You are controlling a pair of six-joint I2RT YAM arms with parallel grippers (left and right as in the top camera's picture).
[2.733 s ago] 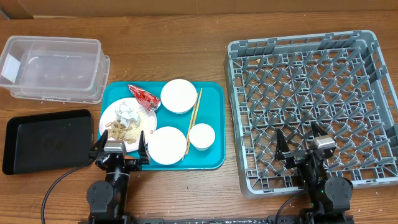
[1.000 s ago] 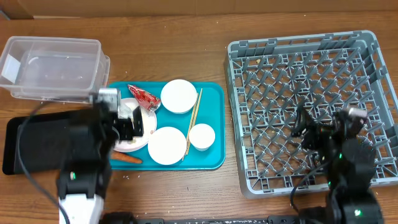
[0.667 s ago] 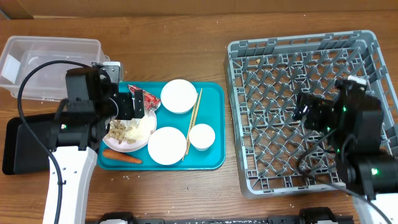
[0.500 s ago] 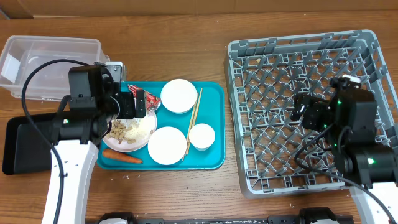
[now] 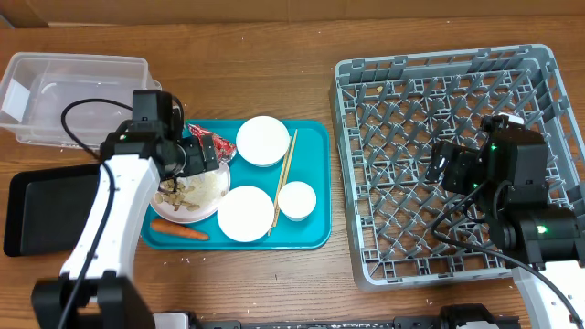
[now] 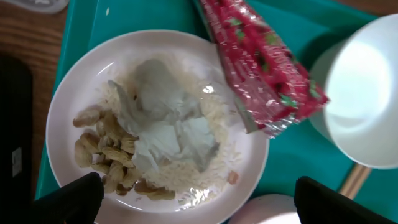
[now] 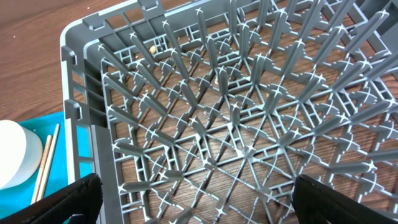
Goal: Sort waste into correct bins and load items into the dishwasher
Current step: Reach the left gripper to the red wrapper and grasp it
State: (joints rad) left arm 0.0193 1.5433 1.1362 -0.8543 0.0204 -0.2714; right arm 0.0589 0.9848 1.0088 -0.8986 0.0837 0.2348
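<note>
Left gripper (image 6: 199, 205), fingers wide apart, over tissue (image 6: 165, 124) on plate (image 6: 71, 99) at tray's (image 6: 81, 37) left edge; approx. straight down to reach. Right gripper (image 7: 199, 199), also apart, far off over rack (image 7: 81, 124).

Dish rack (image 5: 342, 155) right of serving tray (image 5: 313, 155)

Overhead: fixed above table (image 5: 274, 82), facing straight down, far off; takes in teal tray (image 5: 318, 146) at left and whole grey rack (image 5: 402, 119) at right.

Left wrist: very near, aimed steeply down onto plate (image 6: 87, 74), tissue wad (image 6: 161, 118) and red wrapper (image 6: 261, 81); overlaps overhead at tray's left part.

Right wrist: fairly near, tilted obliquely across rack's pegs toward a corner; overlaps overhead at rack, plus chopsticks (image 7: 45, 162) and white dish (image 7: 12, 155) at lower left.
</note>
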